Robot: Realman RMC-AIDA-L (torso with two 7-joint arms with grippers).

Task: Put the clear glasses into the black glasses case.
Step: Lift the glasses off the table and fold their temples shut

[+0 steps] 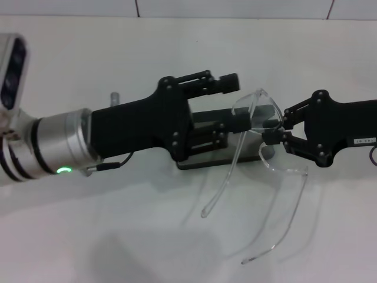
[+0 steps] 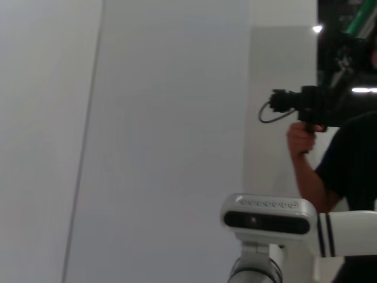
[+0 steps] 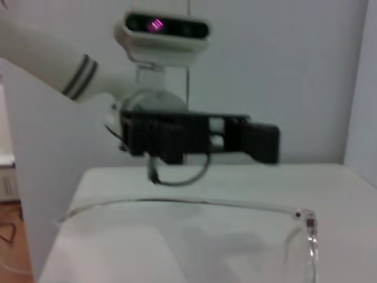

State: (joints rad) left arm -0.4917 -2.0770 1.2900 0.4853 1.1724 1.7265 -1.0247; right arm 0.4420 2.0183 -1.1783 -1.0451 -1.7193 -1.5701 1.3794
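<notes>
I'm holding the clear glasses (image 1: 259, 127) with the right gripper (image 1: 277, 130), its fingers closed on the lens; the arms are trailing toward me. The black glasses case (image 1: 206, 154) is lying just left, long axis left-right, under the left gripper (image 1: 238, 103); those fingers are parted.

The left claw (image 1: 235, 103) covers part of the black glasses case (image 1: 203, 160). The clear glasses (image 1: 259, 159) do not hide the right claw (image 1: 274, 127) tips.
</notes>
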